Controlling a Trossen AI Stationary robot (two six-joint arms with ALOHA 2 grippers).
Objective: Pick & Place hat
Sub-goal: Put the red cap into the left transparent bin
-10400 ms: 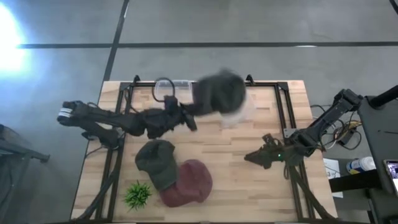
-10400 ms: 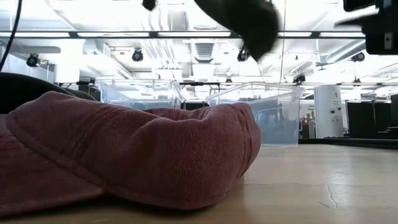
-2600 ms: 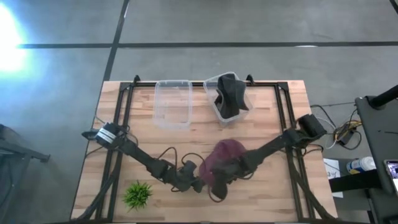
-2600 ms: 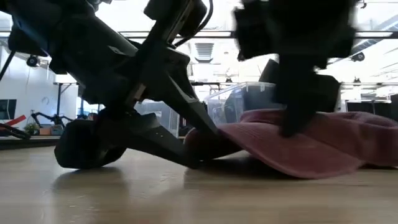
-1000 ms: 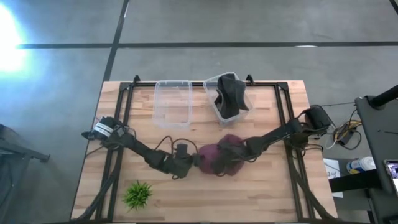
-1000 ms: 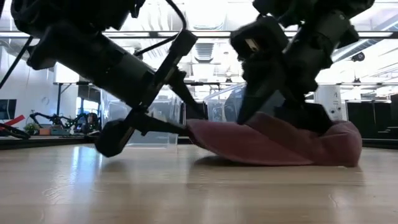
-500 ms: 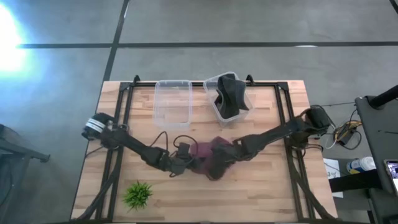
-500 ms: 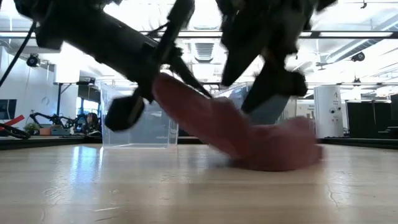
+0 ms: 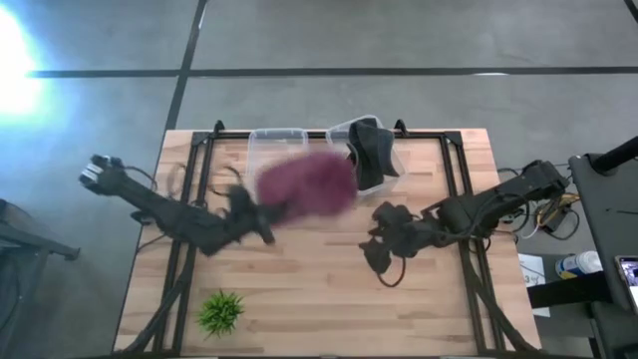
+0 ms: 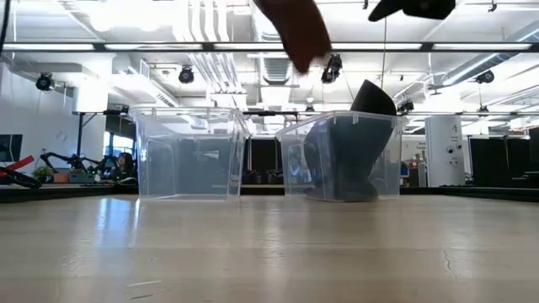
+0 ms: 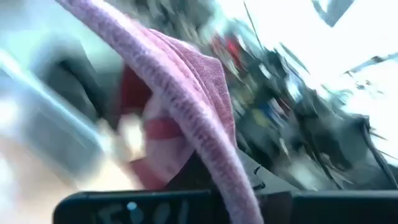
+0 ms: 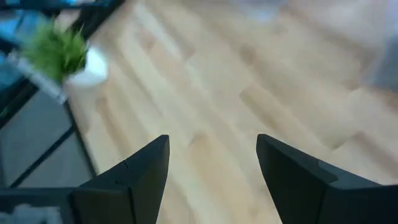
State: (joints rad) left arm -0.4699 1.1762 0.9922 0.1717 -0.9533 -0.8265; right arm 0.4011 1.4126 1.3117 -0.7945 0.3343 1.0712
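A maroon hat point(image 9: 304, 184) is in the air over the table's far middle, blurred, just in front of the empty left clear bin point(image 9: 276, 160). In the low view the maroon hat point(image 10: 295, 29) shows only at the top. My left gripper point(image 9: 265, 216) is shut on it. A dark hat point(image 9: 371, 155) stands in the right clear bin point(image 10: 341, 156), sticking up over its rim. My right gripper point(image 9: 383, 246) hovers open over bare wood right of centre, apart from both hats; the right wrist view shows its spread fingers point(image 12: 140, 177). My left gripper point(image 11: 242, 202) has the maroon hat by a curved edge of its fabric point(image 11: 205, 134), which runs in between the two fingers. The fingers come level from the table's left side. The hat is lifted clear of the table and stretches out beyond the gripper toward the bins.
A small green plant in a white pot point(image 9: 220, 311) stands at the near left corner and also shows as the plant point(image 12: 62, 53) in the right wrist view. Black rails point(image 9: 451, 179) run along the table's sides. Bare wood point(image 9: 319, 289) fills the near half.
My left gripper has swung up and toward the far left, carrying the maroon hat off the table to just in front of the left bin. My right gripper has come away from the hat and drawn back toward the right. The hat no longer touches the wood.
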